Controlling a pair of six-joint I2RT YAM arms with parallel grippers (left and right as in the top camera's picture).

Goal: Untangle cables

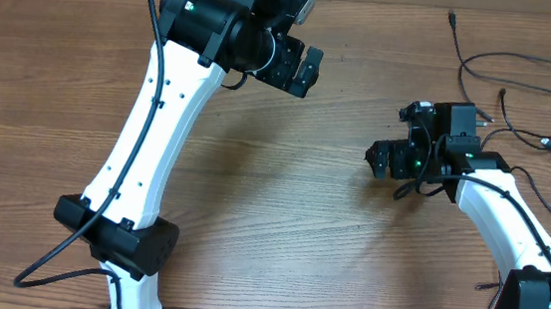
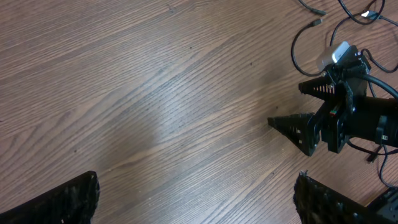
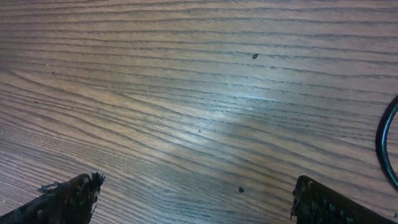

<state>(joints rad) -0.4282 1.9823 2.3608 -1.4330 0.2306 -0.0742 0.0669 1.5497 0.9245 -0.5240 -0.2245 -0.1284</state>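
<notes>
Wood grain is most of what your wrist cameras show under the claws. The left claw [image 1: 307,77] and the right claw [image 1: 373,158] both stand spread wide, gripping nothing. The cables [image 1: 548,144] lie in loose loops at the far right corner of the table [image 1: 251,202], past the right claw and not touching it. I'd judge the sorting unfinished, since strands cross there. They run off the right edge, so you can't tell whether there is a knot.
</notes>
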